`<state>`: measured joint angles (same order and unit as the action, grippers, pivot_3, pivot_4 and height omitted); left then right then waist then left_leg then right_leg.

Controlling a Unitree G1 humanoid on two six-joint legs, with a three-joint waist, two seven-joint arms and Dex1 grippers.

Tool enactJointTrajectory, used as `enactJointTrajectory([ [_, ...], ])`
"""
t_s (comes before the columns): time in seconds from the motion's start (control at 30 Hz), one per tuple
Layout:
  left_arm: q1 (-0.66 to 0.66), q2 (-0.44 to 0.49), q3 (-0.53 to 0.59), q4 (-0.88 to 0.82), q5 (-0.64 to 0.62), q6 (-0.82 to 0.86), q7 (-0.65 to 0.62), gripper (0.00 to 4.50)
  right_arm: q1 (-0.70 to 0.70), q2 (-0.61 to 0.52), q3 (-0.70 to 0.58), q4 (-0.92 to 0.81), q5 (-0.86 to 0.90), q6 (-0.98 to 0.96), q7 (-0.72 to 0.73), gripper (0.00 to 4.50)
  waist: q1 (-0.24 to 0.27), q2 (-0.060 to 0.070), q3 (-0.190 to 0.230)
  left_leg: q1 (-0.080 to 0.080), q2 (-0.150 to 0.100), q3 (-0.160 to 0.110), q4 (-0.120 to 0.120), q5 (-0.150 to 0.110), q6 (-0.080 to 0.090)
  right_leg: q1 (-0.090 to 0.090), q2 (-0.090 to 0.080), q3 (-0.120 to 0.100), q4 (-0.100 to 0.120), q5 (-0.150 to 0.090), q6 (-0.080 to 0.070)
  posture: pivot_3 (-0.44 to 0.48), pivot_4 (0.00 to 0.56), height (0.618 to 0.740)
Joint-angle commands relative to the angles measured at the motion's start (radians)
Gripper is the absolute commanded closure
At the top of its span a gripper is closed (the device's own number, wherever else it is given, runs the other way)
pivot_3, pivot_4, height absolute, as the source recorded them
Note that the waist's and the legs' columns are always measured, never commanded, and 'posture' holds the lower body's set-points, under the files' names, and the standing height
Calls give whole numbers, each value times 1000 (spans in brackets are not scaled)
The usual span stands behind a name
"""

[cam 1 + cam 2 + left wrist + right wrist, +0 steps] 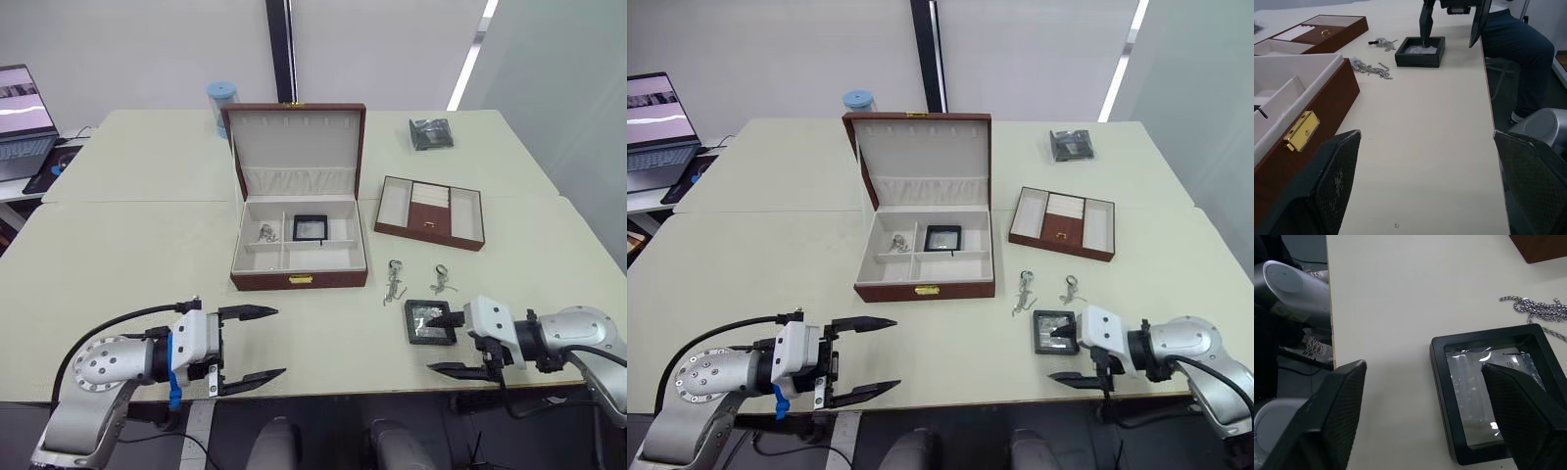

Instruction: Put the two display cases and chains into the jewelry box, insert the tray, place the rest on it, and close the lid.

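Right claw (446,345) hangs at the near right edge of the desk (127,245) with its two fingers spread apart and nothing between them: one fingertip sits over the near part of the display case (430,322), the other off its near side over bare desk, so we judge the case is not yet straddled and lies slightly ahead of the claw, toward the jewelry box (298,249). Our left claw (250,343), also spread wide and empty, hovers well apart from it on the other side, so the right arm is plainly the nearer one. This case is a flat square black frame with a clear window over crinkled silvery contents, lying flat (its twin (311,227) already rests in a rear compartment of the box).
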<state>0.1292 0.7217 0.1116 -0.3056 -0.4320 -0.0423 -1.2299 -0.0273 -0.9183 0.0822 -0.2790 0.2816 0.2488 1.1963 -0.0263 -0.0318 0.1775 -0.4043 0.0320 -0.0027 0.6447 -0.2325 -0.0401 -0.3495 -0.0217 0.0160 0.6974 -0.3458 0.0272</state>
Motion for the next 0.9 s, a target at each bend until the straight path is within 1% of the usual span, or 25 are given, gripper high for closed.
enactJointTrajectory([
  [0.03,-14,11,-3,-50,-22,23,18,0,-5,7,-4,-1,-11,-29,-6,1905,0,0,0,0,0,0,0,0,0,0,0,0,0,0,0,0,150,740],
  [0.2,-17,8,-2,-66,-25,42,33,0,-2,14,-6,15,-23,-49,-6,3257,-1,0,0,1,0,0,0,0,0,1,0,0,0,0,0,0,150,740],
  [0.37,-18,3,-2,-71,-27,52,41,0,1,12,-1,33,-49,-71,-12,4479,0,0,0,2,0,0,0,0,0,2,0,0,0,0,0,0,150,740],
  [0.7,-19,-2,-7,-65,-23,54,51,0,-10,20,-3,36,-48,-67,-20,4479,0,0,0,5,0,0,0,0,0,6,0,0,0,0,0,0,150,740],
  [0.9,-16,-8,-6,-63,-20,53,69,0,-41,23,-40,-9,51,7,-3,4479,-1,0,0,5,0,0,0,0,0,6,0,0,0,0,0,0,150,740],
])
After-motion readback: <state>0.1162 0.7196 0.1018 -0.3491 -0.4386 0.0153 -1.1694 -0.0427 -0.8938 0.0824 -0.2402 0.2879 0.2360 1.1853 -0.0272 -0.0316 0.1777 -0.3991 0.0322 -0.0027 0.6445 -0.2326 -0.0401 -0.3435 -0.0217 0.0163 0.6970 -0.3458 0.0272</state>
